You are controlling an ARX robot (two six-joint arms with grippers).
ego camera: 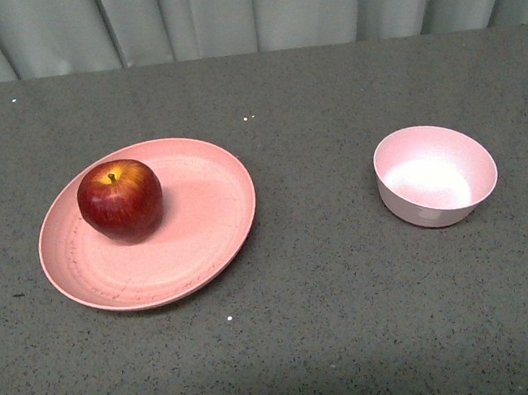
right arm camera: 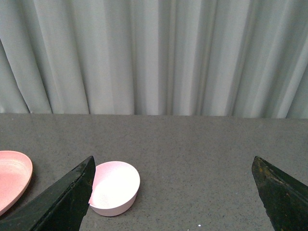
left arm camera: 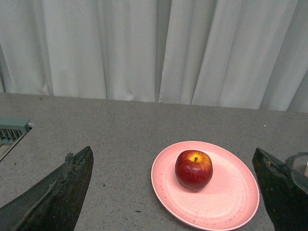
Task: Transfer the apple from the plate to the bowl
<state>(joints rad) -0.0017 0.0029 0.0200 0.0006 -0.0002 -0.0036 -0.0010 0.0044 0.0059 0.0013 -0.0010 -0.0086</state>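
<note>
Closest to each wrist camera are two dark grippers, one per arm. The left gripper has its two fingers spread wide with nothing between them, and the right gripper is spread just as wide and grips nothing. Neither arm shows in the front view. Below them lies one grey speckled table dotted with a few small white flecks. On the robot's left side of it sits one wide, shallow salmon-pink plate with dark scuffs near its rim. One glossy dark-red apple stands on this plate with its stem up, toward the plate's left and rear part. On the right, well apart from the plate, stands one small pale-pink bowl, upright, its whitish inside catching the light. Only bare tabletop lies between plate and bowl. In the right wrist view one gripper finger covers a sliver of the bowl's side. At the table's left edge a pale ribbed object is cut off by the frame. Farthest back hangs one pleated pale grey curtain.
</note>
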